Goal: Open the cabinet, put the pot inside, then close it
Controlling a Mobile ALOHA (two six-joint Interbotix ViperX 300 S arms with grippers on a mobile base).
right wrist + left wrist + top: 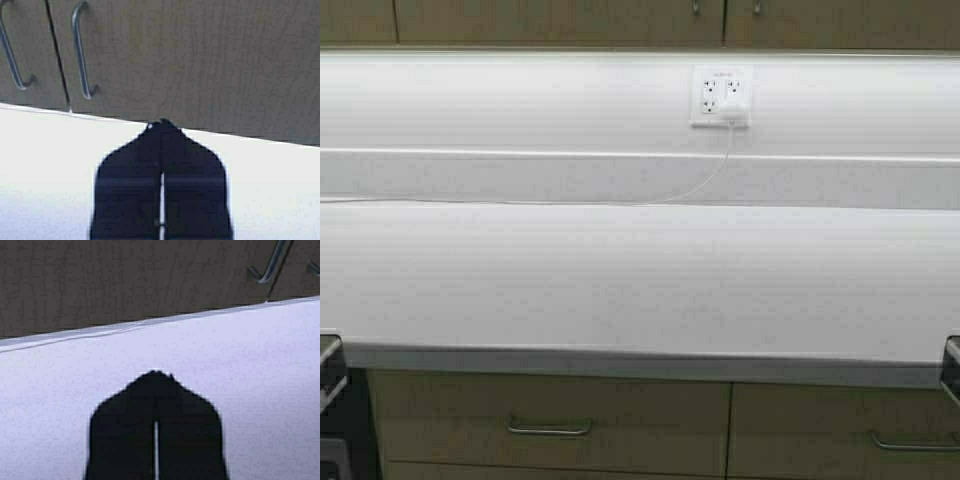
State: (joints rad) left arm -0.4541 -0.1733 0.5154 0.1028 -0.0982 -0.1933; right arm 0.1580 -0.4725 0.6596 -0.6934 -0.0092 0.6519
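The white countertop (640, 280) is filling most of the high view, with nothing being carried on it. The cabinet (560, 20) is being shown only as a tan strip along the top edge, doors shut, so opening is probably the step being set up. The pot isn't being seen anywhere. Both grippers are being kept low at the bottom corners, the left gripper (156, 376) and right gripper (162, 124) each with fingers pressed together, likely just parked.

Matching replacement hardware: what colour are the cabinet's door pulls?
Silvery metal pulls on tan wood-grain cabinet doors, clearest in the right wrist view.
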